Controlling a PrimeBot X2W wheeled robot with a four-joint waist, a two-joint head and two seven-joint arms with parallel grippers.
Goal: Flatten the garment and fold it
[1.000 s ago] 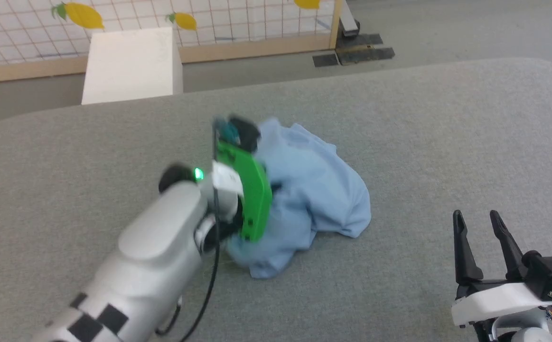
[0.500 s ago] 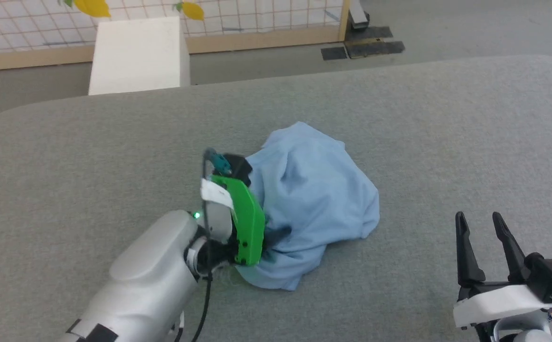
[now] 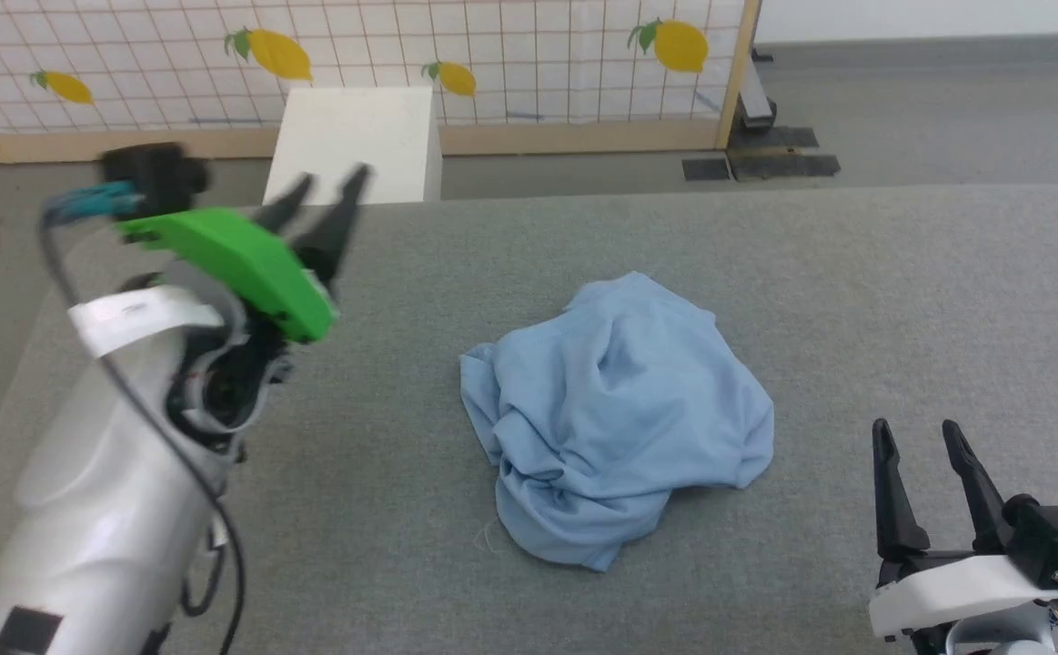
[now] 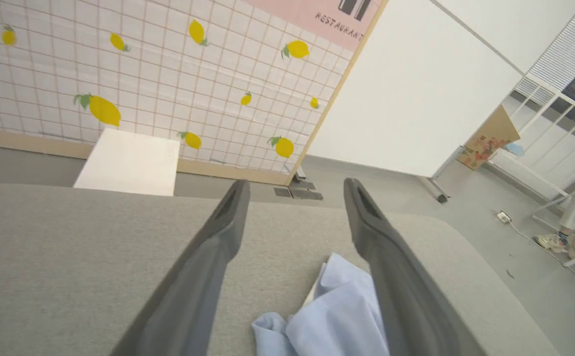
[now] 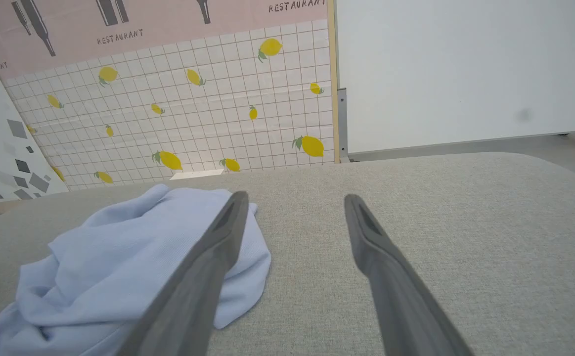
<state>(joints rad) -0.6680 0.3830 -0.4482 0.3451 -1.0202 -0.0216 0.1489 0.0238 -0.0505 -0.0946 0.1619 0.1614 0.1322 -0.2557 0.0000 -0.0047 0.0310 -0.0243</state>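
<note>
We are only beginning the flattening: the garment [image 3: 615, 418] is lying crumpled mid-counter [image 3: 856, 300]. Our left gripper [image 3: 333, 177] is hovering well apart from it, jaws spread; our right gripper [image 3: 914, 428] is waiting near, jaws spread. Next, we are probably needing pinches on opposite edges.

The shirt [image 3: 619, 418] was soft, matt knit cloth (creased all over); the table top [image 3: 856, 291] wore coarse grey woven fabric; the green wrist cover [image 3: 237, 259] looked smooth plastic.

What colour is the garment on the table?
The garment is plain light blue; the head view shows it best.
</note>
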